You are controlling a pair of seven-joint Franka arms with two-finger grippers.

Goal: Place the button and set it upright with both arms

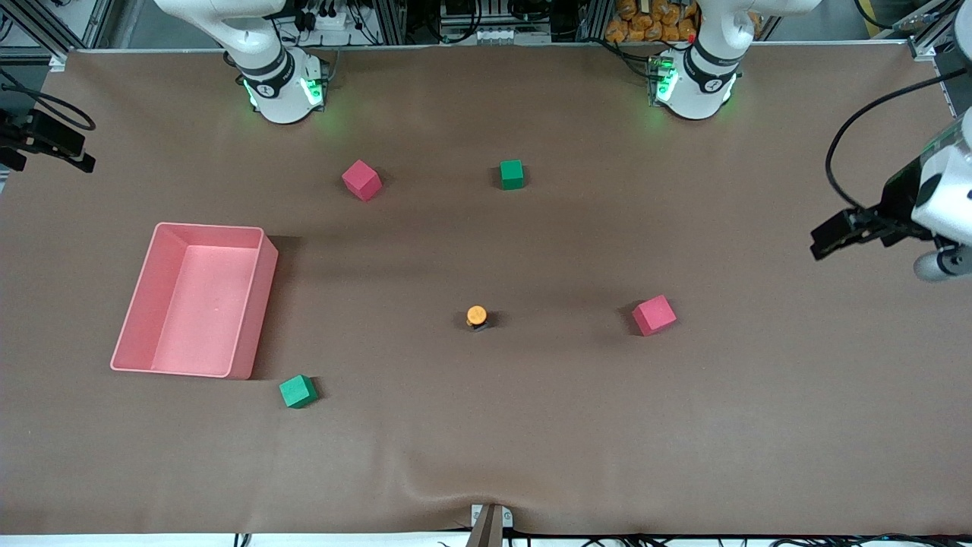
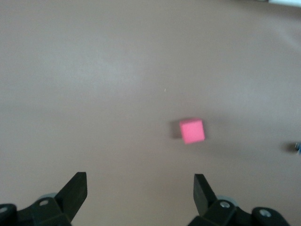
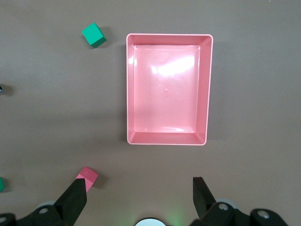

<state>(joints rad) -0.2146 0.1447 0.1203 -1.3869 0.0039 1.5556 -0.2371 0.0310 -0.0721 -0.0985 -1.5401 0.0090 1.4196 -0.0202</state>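
Note:
The button [image 1: 476,315] stands on the brown table [image 1: 486,441], orange cap up on its dark body, about midway between the two arms' ends. My left gripper [image 1: 820,245] hangs open in the air over the left arm's end of the table, well away from the button. In the left wrist view its fingers [image 2: 75,190] are spread wide with a red cube on the cloth beyond them, the left gripper [image 2: 140,188] holding nothing. My right gripper [image 3: 139,192] is open and empty, high over the table between its base and the pink tray [image 3: 167,141]. It shows at the left edge of the front view.
A pink tray [image 1: 258,304] lies toward the right arm's end. One red cube [image 1: 654,314] sits beside the button toward the left arm's end, also seen as the red cube [image 2: 192,130]. Another red cube [image 1: 361,180] and a green cube [image 1: 512,174] lie near the bases. A second green cube [image 1: 298,391] sits by the tray's near corner.

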